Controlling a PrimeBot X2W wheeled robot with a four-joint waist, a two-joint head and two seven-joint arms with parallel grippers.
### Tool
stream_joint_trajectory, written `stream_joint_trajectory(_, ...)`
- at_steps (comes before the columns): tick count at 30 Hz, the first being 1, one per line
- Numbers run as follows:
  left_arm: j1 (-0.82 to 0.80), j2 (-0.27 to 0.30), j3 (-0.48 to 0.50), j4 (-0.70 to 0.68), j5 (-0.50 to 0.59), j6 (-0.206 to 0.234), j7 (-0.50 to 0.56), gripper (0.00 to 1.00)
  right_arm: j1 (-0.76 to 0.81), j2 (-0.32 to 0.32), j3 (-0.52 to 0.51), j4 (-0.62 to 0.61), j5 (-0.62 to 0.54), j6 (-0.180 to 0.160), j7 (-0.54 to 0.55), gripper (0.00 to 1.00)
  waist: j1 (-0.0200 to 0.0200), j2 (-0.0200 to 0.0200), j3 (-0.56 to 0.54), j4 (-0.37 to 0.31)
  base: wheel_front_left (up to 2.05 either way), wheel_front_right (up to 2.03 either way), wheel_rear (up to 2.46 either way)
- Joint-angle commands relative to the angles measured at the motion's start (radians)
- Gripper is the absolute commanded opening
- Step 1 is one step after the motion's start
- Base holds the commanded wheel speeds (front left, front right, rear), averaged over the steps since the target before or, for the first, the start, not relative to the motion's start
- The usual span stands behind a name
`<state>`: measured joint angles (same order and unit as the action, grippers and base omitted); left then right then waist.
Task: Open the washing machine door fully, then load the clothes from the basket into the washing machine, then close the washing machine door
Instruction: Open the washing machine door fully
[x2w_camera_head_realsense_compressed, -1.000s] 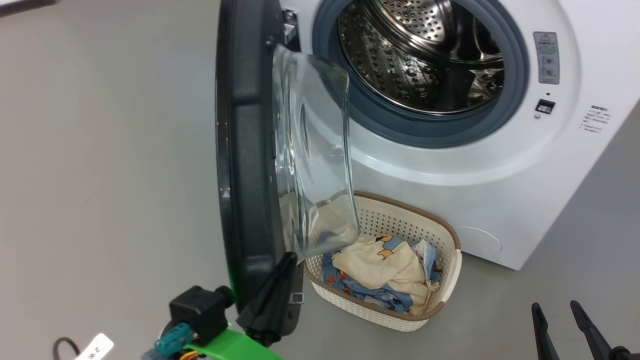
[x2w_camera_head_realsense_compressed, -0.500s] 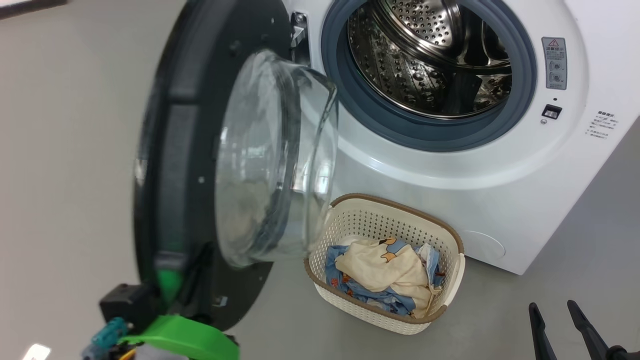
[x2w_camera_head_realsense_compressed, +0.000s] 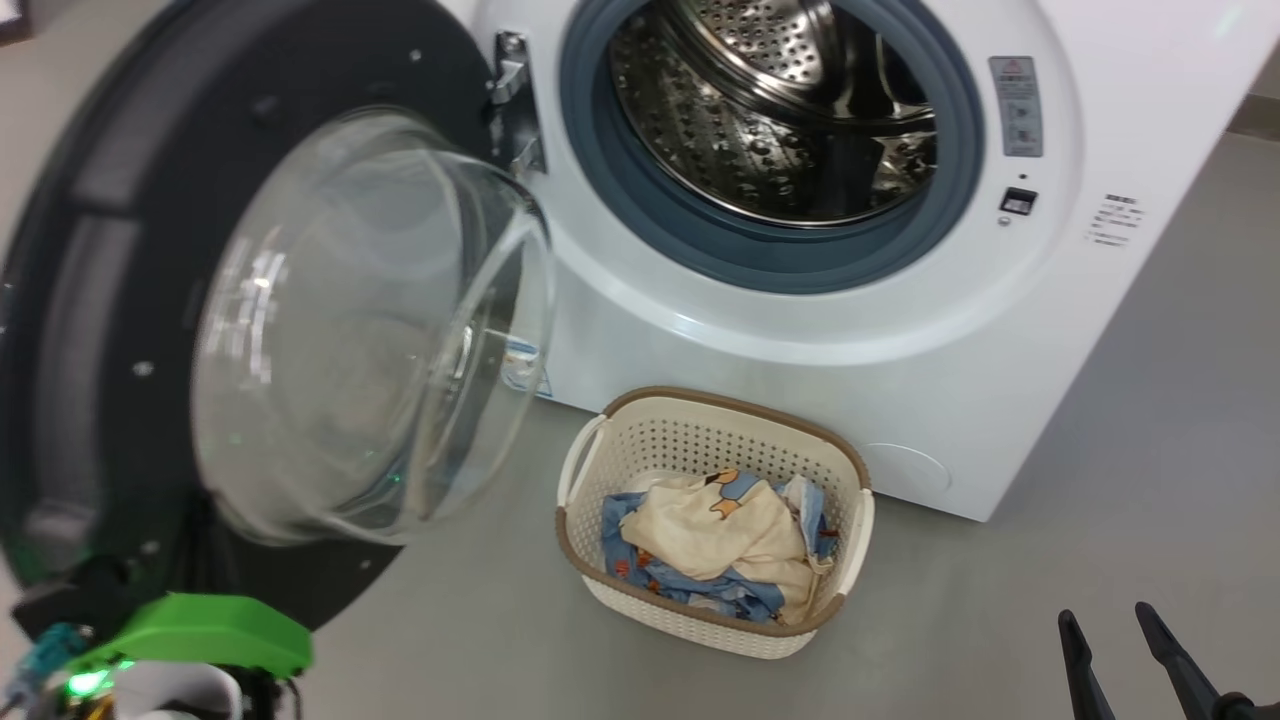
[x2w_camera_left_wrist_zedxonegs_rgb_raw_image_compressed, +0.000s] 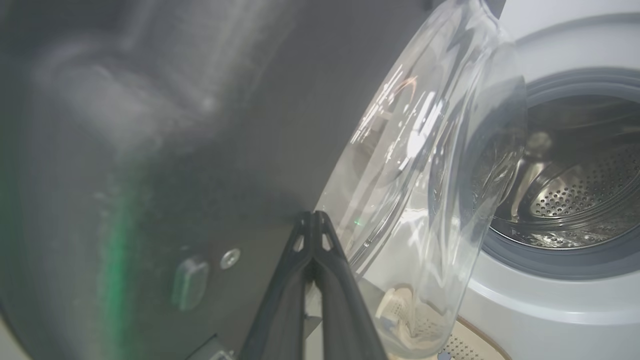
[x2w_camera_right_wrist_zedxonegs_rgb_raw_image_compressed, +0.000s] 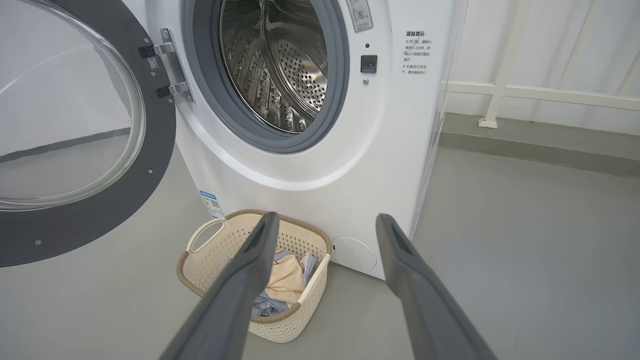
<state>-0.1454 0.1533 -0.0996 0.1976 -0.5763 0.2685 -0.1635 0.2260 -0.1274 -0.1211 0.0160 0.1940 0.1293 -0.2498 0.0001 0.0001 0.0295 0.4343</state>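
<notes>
Grey floor (x2w_camera_head_realsense_compressed: 1100, 450); basket (x2w_camera_head_realsense_compressed: 700, 412) before washing machine (x2w_camera_head_realsense_compressed: 800, 340). Left end effector (x2w_camera_left_wrist_zedxonegs_rgb_raw_image_compressed: 314, 220) closed, empty, against door (x2w_camera_head_realsense_compressed: 100, 300): slip could let door rebound. Right end effector (x2w_camera_right_wrist_zedxonegs_rgb_raw_image_compressed: 326, 216) wide, empty.

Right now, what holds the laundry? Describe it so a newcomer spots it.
Find the big white front-loading washing machine. On the grey floor at its base sits a small oval cream plastic basket. Its perforated sides, brown woven-look rim and cream-and-blue clothes mark it.

Showing long, dark, tapering fingers (x2w_camera_right_wrist_zedxonegs_rgb_raw_image_compressed: 240, 285) on the left gripper — wearing a bright green bracket (x2w_camera_head_realsense_compressed: 200, 630) and teal connector (x2w_camera_head_realsense_compressed: 42, 655).
</notes>
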Motion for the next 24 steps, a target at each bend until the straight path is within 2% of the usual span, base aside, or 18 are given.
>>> stream_joint_trajectory(1, -0.072, 0.052, 0.078, 0.023, -0.009, 0.013, -0.031, 0.00, -0.007, -0.027, 0.024, -0.022, -0.001, 0.001, -0.012, 1.00, 0.0000, -0.0001, -0.003, -0.040, 0.00, 0.00, 0.00)
stream_joint_trajectory(12, -0.217, 0.096, 0.223, 0.284, 0.003, 0.001, -0.097, 0.00, 0.001, -0.057, 0.037, -0.025, 0.004, 0.001, -0.012, 1.00, 0.0000, -0.0001, 0.009, -0.136, 0.00, 0.00, 0.00)
stream_joint_trajectory(24, -0.279, 0.109, 0.395, 0.367, 0.131, -0.049, -0.098, 0.00, -0.002, -0.061, 0.050, -0.017, 0.009, 0.001, -0.012, 1.00, 0.0000, -0.0001, -0.003, -0.176, 0.00, 0.00, 0.00)
